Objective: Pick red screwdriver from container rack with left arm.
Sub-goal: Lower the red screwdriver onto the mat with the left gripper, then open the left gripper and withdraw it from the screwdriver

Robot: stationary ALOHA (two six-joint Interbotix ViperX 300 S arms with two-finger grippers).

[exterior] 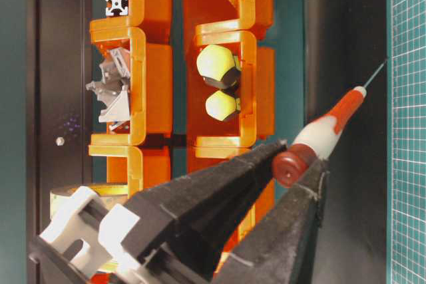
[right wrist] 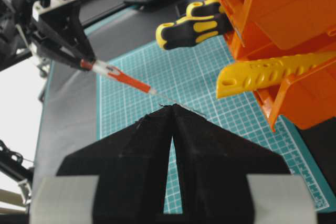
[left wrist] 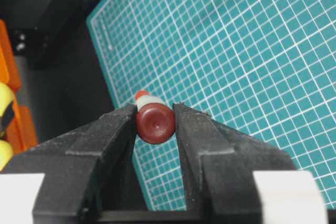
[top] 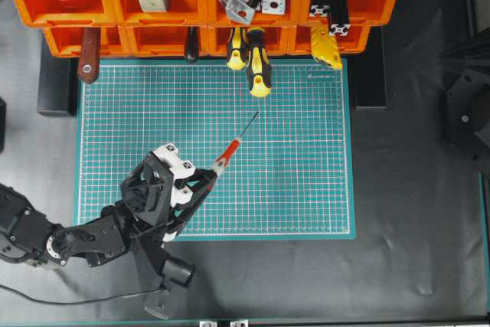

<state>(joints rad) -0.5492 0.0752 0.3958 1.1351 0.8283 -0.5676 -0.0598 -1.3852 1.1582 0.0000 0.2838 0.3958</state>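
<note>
The left gripper (top: pixel 208 178) pinches the red screwdriver (top: pixel 228 153) by its handle end, shaft pointing toward the container rack (top: pixel 153 36), clear of the bins.

Even bright lighting, soft shadows; wrist views blur up close (left edge overexposed).

Workshop bench – cutting mat (top: pixel 306 151), orange bins (top: pixel 153 5) (tools)
</note>
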